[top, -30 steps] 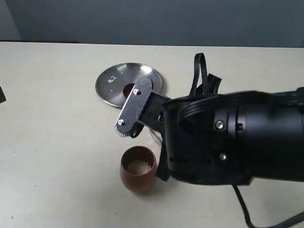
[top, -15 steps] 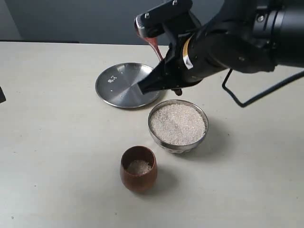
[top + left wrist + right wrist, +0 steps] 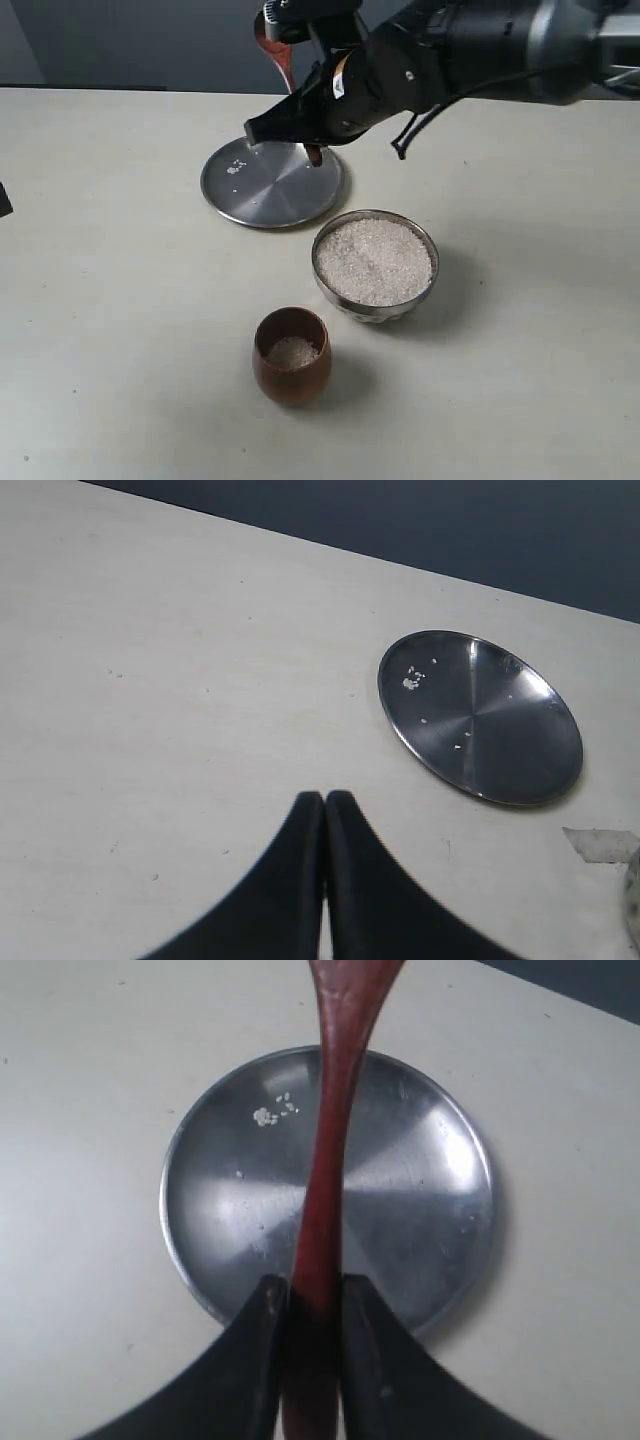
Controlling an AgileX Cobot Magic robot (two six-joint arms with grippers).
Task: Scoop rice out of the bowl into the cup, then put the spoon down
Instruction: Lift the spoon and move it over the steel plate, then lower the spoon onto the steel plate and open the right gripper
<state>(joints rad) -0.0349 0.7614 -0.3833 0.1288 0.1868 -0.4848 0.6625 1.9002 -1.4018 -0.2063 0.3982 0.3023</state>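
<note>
Moved since half a second ago: right gripper (image 3: 313,1285) and its arm, gone back from the bowl's far side and leftward, now over the plate, the spoon carried along. Bowl, cup and plate lie as they did.

Item 1. Spoon (image 3: 334,1110), dark reddish-brown wood. Its thin handle is pinched between the right jaws, one on each side. In the exterior view it stands steeply tilted with the wider end uppermost. The narrow lower end shows under the arm, above the plate's far part. Whether that end touches the steel cannot be told.

Item 2. Plate (image 3: 255,190), flat, shallow, shiny steel. It lies on the desk (image 3: 120,300), beyond the bowl and to its left. A few stray grains (image 3: 265,1117) lie on it, most in one small cluster.

Item 3. Bowl (image 3: 375,308), round steel, deep-sided. It stands near the middle of the desk, just beside the plate but apart from it. It is filled almost to the rim with rice (image 3: 375,260), a pale speckled heap.

Item 4. Cup (image 3: 290,378), small, barrel-shaped, reddish-brown wood, upright. It stands nearer the camera than the bowl and to its left, close but not touching. A low layer of rice lies inside, well under the rim.

Item 5. Left gripper (image 3: 324,802), seen in its own wrist view, with just a dark tip showing at the left edge of the exterior view. Its jaws are pressed together at the tips, over bare desk, with the plate in view beyond them.
</note>
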